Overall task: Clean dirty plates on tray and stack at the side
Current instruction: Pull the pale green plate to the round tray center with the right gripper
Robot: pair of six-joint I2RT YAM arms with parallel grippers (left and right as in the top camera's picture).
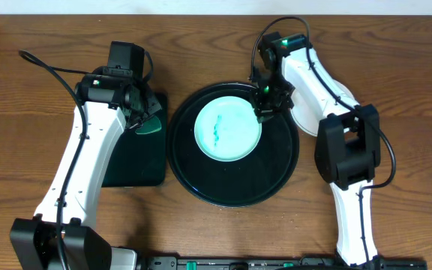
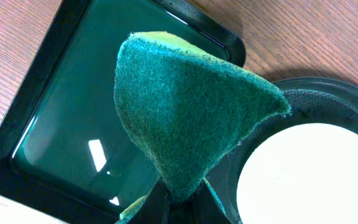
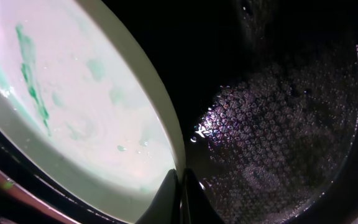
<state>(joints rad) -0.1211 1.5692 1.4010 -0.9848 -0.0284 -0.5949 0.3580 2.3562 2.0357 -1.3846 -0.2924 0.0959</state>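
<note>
A pale mint plate [image 1: 227, 131] streaked with green smears lies in the round black tray [image 1: 276, 176]. My right gripper [image 1: 265, 111] is at the plate's upper right rim. In the right wrist view its fingers [image 3: 180, 186] are shut on the edge of the plate [image 3: 73, 112], with the tray's wet floor [image 3: 278, 124] beside them. My left gripper [image 1: 142, 112] is shut on a green sponge [image 2: 185, 99], held folded above the rectangular tray. The plate [image 2: 309, 180] shows to the sponge's right in the left wrist view.
A smaller black rectangular tray [image 1: 137, 161] sits left of the round one, with a wet shiny floor [image 2: 61, 118]. A white plate [image 1: 303, 118] lies on the wooden table to the right of the round tray, partly hidden under my right arm.
</note>
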